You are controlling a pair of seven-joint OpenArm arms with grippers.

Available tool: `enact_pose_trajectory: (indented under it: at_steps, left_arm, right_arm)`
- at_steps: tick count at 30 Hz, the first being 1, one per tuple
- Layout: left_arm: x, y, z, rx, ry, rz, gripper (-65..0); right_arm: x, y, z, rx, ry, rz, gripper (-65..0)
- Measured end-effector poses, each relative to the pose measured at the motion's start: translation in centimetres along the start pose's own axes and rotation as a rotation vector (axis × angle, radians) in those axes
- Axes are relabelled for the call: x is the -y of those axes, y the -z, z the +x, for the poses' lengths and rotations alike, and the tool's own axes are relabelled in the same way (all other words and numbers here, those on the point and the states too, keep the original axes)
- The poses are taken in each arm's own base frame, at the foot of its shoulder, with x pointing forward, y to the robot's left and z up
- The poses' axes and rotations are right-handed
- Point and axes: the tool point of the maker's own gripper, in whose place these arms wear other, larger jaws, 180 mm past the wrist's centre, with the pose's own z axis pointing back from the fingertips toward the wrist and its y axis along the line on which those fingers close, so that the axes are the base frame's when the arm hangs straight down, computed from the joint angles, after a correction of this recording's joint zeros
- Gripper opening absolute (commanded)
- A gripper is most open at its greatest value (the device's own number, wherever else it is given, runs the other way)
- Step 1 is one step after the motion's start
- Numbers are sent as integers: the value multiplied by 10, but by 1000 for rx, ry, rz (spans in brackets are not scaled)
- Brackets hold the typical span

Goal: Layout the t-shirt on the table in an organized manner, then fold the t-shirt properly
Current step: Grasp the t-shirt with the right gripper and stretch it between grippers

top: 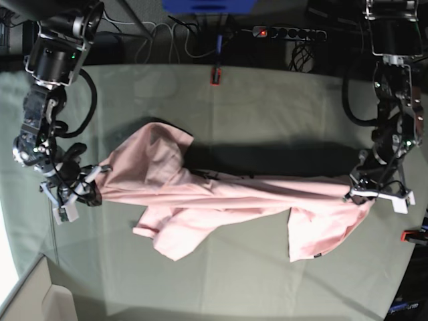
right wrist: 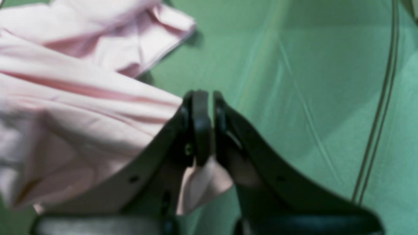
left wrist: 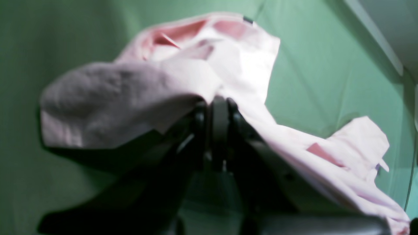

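The light pink t-shirt [top: 221, 194] hangs stretched in a twisted band between my two grippers above the table [top: 267, 107]. My left gripper [top: 359, 189] is shut on one end of the t-shirt [left wrist: 183, 85] at the right of the base view, with a flap drooping below it. My right gripper [top: 95, 186] is shut on the other end at the left of the base view. In the right wrist view a pinched tuft of the t-shirt [right wrist: 202, 182] pokes out behind the closed fingers [right wrist: 200, 124]. Folds of the shirt sag onto the cloth in the middle.
A red clamp [top: 215, 75] sits at the table's far edge and another [top: 411, 235] at the right edge. A power strip [top: 287, 32] and cables lie beyond the far edge. A thin cable [right wrist: 378, 107] crosses the cloth in the right wrist view.
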Motion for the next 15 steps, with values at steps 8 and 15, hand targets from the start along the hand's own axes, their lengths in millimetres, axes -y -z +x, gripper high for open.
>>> enact_pose_trajectory:
  at_steps: [8,15]
  left_arm:
    - [-2,4,-19,-36,-27,12,-641]
    - [5,1,-13,-3,-43,6,-406]
  right_arm:
    - [8,4,-14,-46,19,-2,-474]
    - [29,-30,4,51,17,-113,-254]
